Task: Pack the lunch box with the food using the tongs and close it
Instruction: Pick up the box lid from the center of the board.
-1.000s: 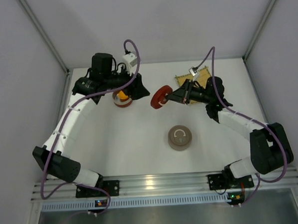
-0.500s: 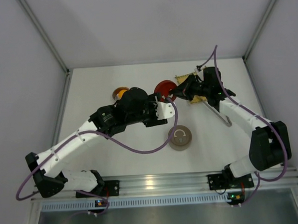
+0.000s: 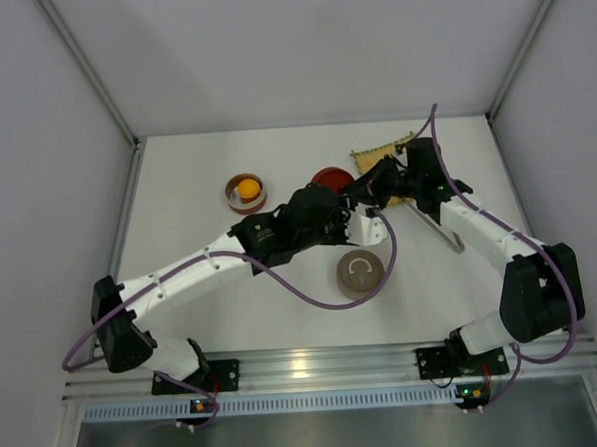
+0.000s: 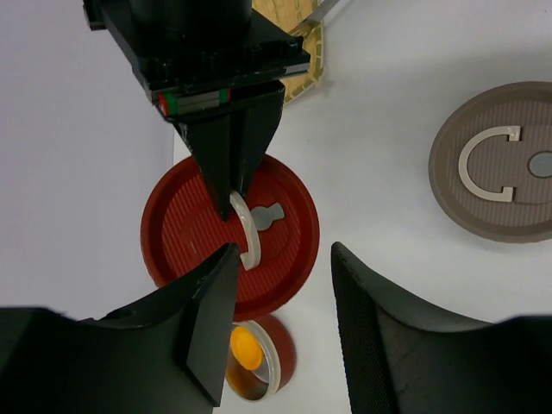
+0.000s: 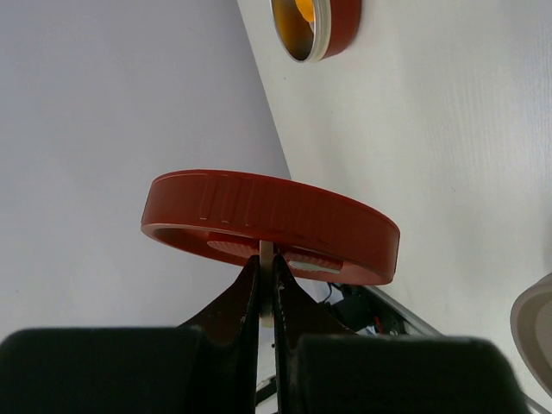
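Observation:
The lunch box, a small round red tin (image 3: 246, 192) (image 4: 274, 366) (image 5: 338, 26), stands open at the back left with the orange food ball (image 3: 245, 190) (image 4: 246, 352) inside. My right gripper (image 3: 352, 189) (image 5: 267, 267) (image 4: 233, 203) is shut on the white ring handle of the red lid (image 3: 326, 176) (image 4: 194, 241) (image 5: 267, 216), which it holds above the table. The left gripper (image 3: 323, 204) (image 4: 280, 285) hovers over that lid, open, with nothing between its fingers. The tongs (image 3: 445, 232) lie on the table to the left of my right arm.
A brown round lid (image 3: 360, 273) (image 4: 504, 168) with a white ring lies at centre front. The yellow bamboo mat (image 3: 375, 155) (image 4: 304, 73) sits at the back right, partly under my right arm. Both arms crowd the middle. White walls close three sides.
My left arm has swung right from above the tin to above the red lid, its jaws narrowing. The right gripper has turned the lid flatter, almost in place.

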`<state>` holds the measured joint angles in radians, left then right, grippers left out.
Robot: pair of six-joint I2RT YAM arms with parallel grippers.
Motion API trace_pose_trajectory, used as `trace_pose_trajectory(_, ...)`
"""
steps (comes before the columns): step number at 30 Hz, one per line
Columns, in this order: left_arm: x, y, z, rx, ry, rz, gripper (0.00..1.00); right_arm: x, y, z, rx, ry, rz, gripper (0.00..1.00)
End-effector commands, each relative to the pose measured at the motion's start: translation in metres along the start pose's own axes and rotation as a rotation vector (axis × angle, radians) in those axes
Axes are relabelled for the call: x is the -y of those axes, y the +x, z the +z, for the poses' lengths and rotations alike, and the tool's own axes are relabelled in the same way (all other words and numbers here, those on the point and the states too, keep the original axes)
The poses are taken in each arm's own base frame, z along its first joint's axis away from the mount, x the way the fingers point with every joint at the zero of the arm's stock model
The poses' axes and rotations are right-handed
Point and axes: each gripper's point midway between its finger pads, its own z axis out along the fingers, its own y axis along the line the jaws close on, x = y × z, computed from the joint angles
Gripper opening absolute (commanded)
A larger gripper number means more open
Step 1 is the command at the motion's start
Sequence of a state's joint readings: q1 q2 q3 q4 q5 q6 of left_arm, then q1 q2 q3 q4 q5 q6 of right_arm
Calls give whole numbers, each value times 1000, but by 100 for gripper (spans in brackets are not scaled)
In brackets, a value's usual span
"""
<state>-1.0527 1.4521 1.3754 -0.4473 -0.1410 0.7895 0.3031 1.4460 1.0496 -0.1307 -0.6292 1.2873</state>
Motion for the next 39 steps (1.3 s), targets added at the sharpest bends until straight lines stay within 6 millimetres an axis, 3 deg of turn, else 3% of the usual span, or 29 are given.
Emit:
trace_pose_trajectory(1, -20, -28, 6, 82, -42, -21, 51, -7, 11, -14, -28, -16, 40, 0)
trace_pose_trajectory(6, -13, -19, 28, 38, -28, -5, 47, -9, 16, -15, -54, -44, 62, 0)
trace_pose_trajectory(13, -21, -1, 43, -30, -44, -10, 38, -7, 22, -16, -79, -53, 63, 0)
trace_pose_trajectory(17, -17, 15, 51, -97, -36, 4, 36, -6, 23, -16, -84, -55, 60, 0)
trace_pose_trajectory(29, -11, 43, 50, -173, -16, 11, 34, -7, 24, -16, -86, -57, 56, 0)
trace_pose_trajectory(32, -10, 47, 50, -182, -18, 22, 29, -6, 25, -16, -91, -56, 64, 0)
trace_pose_trajectory(36, -10, 47, 50, -179, -19, 25, 11, -7, 26, -17, -96, -60, 62, 0)
trace_pose_trajectory(37, -10, 46, 51, -177, -19, 24, 3, -8, 27, -17, -99, -60, 63, 0)
trace_pose_trajectory(39, -11, 46, 51, -173, -21, 23, 0, -8, 28, -17, -102, -61, 66, 0)
